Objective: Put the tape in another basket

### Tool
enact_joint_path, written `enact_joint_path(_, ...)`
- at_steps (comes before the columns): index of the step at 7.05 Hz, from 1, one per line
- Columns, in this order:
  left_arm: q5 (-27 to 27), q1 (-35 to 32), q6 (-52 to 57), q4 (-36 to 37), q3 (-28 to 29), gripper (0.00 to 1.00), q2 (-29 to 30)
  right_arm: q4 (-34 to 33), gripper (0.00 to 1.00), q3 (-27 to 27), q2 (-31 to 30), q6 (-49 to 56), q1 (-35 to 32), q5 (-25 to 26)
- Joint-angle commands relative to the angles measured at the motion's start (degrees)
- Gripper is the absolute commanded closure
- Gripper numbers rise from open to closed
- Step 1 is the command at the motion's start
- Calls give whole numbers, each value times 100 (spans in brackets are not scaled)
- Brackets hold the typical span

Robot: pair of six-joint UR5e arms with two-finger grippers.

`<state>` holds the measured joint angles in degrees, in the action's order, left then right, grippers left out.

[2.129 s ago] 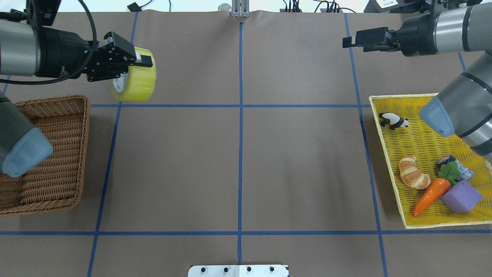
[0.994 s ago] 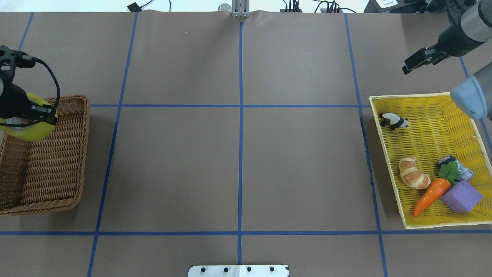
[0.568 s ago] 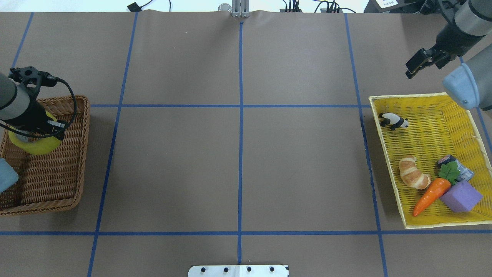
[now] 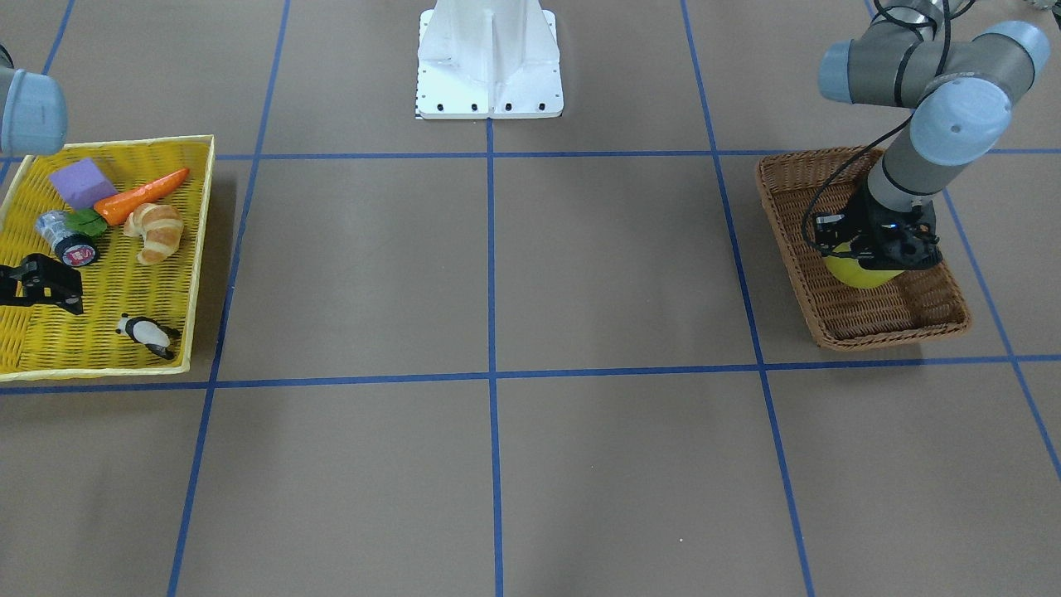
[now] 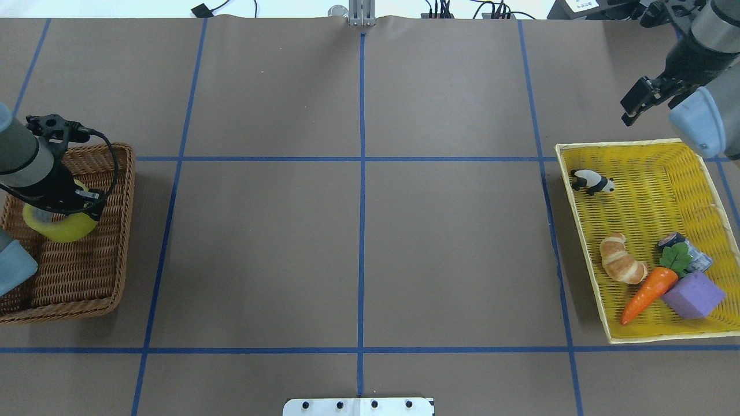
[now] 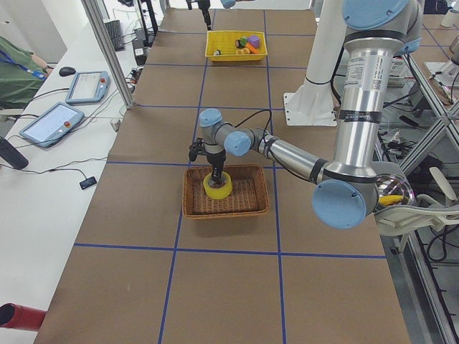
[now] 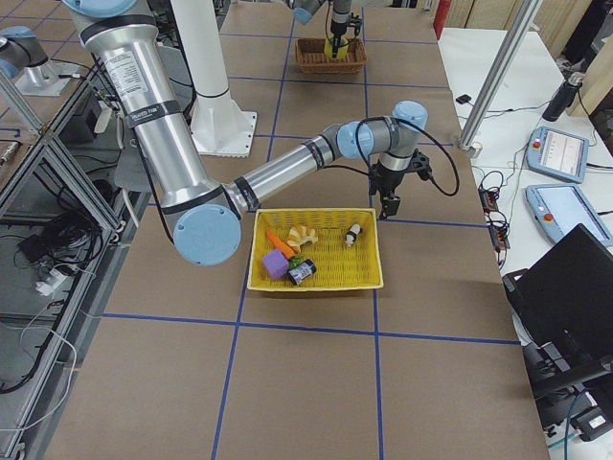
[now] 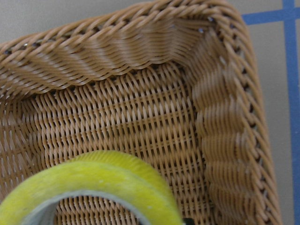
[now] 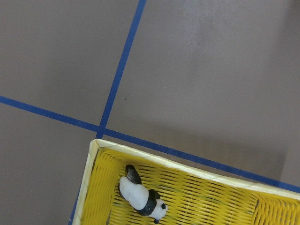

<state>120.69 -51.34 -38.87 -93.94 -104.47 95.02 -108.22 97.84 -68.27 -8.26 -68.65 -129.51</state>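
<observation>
Over on the left, the wicker basket [image 5: 124, 231] sits on the brown counter [image 5: 358, 242], and the left pincer [image 5: 65, 203] reaches straight down into it, opening to release the yellow-green tape [image 5: 62, 230]. The tape is low inside the basket, toward its far end, apart from the woven sides. Across the bare middle, the flat yellow tray [image 5: 613, 143] holds a toy panda [image 5: 591, 182], a croissant [image 5: 621, 267], a carrot [image 5: 647, 294], a purple block [image 5: 694, 296] and a small cylinder [image 5: 673, 240]. The right pincer [image 5: 635, 104] hangs in the air by the tray's far edge, holding nothing; I can't tell whether it is spread or pressed together.
</observation>
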Motion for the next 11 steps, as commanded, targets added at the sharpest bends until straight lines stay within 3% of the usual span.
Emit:
enact_joint_path(1,-193,-51,11,-19,-134,1,-54,-322,0,-80,-107,794,-533,-21)
enact_joint_path(4,-55,-672,186,42,-293,1,-36,-331,0,-553,-476,2077,-1325,-21)
enact_joint_path(6,541,-1821,1498,60,-145,1,-316,-252,0,-661,-924,2329,-1554,-13)
enact_joint_path(8,553,-2693,2528,157,389,1,-449,61,0,-652,-1425,2373,-1756,5)
enact_joint_path(10,588,-3651,4301,148,1032,1,-571,266,0,-635,-1540,2311,-1766,40)
enact_joint_path(11,605,-3933,4605,148,1147,1,-590,266,0,-661,-1549,2311,-1766,75)
